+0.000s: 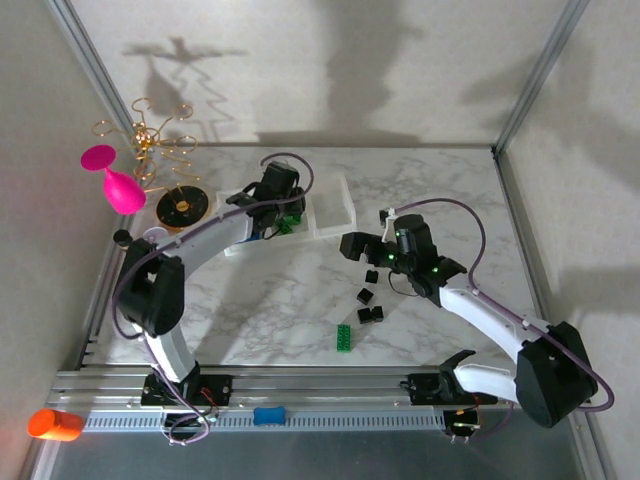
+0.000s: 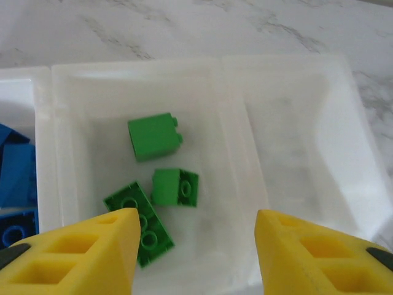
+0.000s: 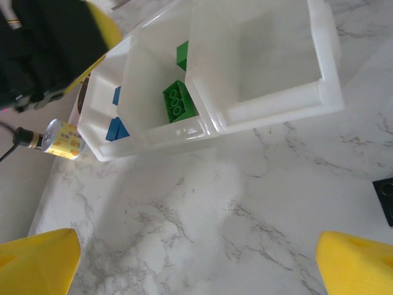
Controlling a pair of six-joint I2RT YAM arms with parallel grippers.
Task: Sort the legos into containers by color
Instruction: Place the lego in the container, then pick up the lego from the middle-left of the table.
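Observation:
The clear three-compartment tray [image 2: 230, 141] lies at the back of the table. Three green legos [image 2: 155, 136] lie in its middle compartment, blue legos [image 2: 15, 172] in the left one, and the right compartment [image 2: 301, 141] holds nothing. My left gripper [image 2: 196, 246] hovers open over the middle compartment with nothing between its fingers. My right gripper [image 3: 196, 258] is open wide above bare marble in front of the tray [image 3: 270, 101]. On the table lie one green lego [image 1: 344, 338] and four black legos [image 1: 370, 314]; one of the black legos [image 3: 385, 200] shows at the right wrist view's edge.
A round black-and-gold dish [image 1: 182, 207], a gold wire stand [image 1: 160, 140] and a pink object [image 1: 120, 188] stand at the back left. A small yellow-labelled cylinder [image 3: 61, 139] sits left of the tray. The metal rail with its blue clip [image 1: 268, 415] runs along the near edge.

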